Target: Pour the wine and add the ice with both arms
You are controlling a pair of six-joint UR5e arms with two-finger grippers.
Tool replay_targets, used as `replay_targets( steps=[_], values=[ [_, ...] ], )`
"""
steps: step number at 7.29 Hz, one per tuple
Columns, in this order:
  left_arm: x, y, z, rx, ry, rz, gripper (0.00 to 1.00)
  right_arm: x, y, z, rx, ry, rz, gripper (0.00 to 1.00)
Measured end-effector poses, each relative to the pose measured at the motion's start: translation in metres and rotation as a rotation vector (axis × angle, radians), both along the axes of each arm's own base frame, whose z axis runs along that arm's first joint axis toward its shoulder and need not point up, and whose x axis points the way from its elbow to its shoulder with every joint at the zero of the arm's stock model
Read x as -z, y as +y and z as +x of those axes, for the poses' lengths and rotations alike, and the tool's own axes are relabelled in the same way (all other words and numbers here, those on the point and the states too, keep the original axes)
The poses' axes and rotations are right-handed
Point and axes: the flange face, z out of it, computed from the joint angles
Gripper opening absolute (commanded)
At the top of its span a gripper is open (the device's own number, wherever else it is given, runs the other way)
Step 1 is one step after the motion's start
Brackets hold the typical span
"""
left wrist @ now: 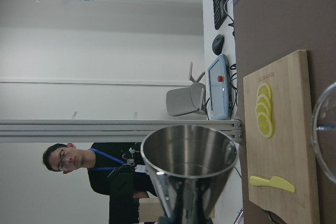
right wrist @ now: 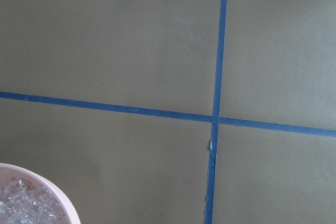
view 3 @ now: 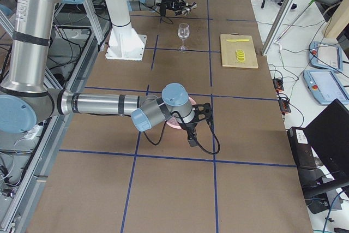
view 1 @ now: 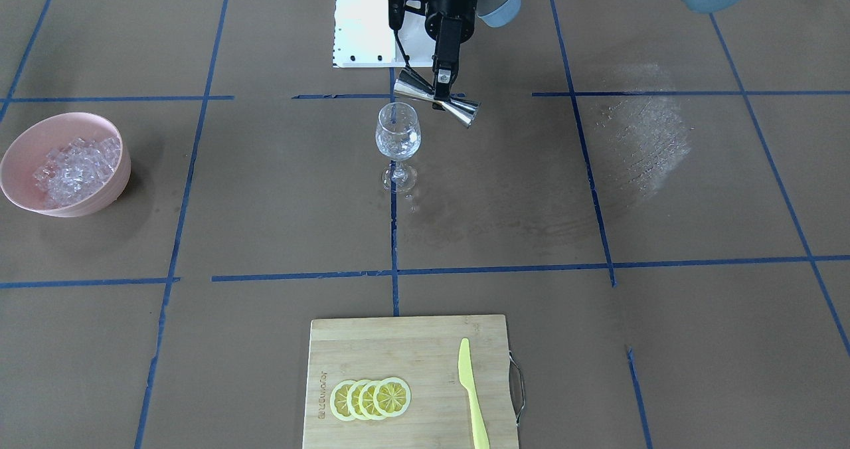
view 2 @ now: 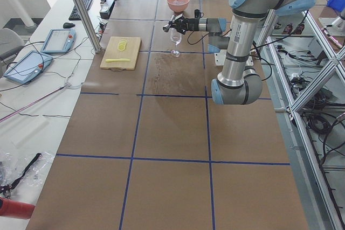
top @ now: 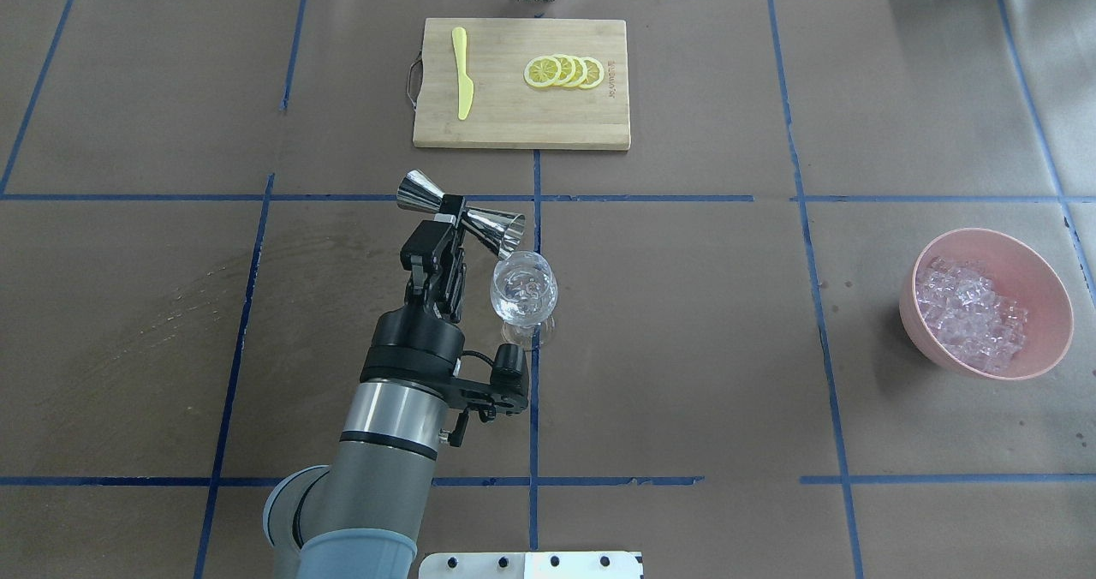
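Pale wall (left wrist: 105, 51), grey chair (left wrist: 185, 100), seemingly daylit room.

Two robot arms are at the table: the left arm (top: 394, 442) and the right arm (view 3: 103, 103). There is one wine glass (view 1: 398, 133), one metal measuring cup (view 1: 412, 90) with two cones, and one pink bowl (view 1: 109, 193). The bowl holds a heap of ice cubes (view 1: 76, 167), too many to count. One cutting board (view 1: 398, 343) carries four lemon slices (view 1: 370, 398) and one yellow knife (view 1: 470, 389). One person (left wrist: 105, 169) shows in the left wrist view.
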Motion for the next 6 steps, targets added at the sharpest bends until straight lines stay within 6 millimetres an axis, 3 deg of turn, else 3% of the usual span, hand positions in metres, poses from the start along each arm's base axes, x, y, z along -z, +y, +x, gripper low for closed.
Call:
replay_targets(
  steps=[3, 6],
  values=[
    [-0.013, -0.014, -0.015, -0.08, 0.105, 0.036, 0.0, -0.002, 0.0, 0.0, 0.0, -0.001, -0.004, 1.0],
    [-0.074, -0.027, -0.045, -0.145, 0.175, 0.079, 0.0, -0.003, -0.002, 0.0, 0.0, -0.001, -0.005, 1.0]
  ],
)
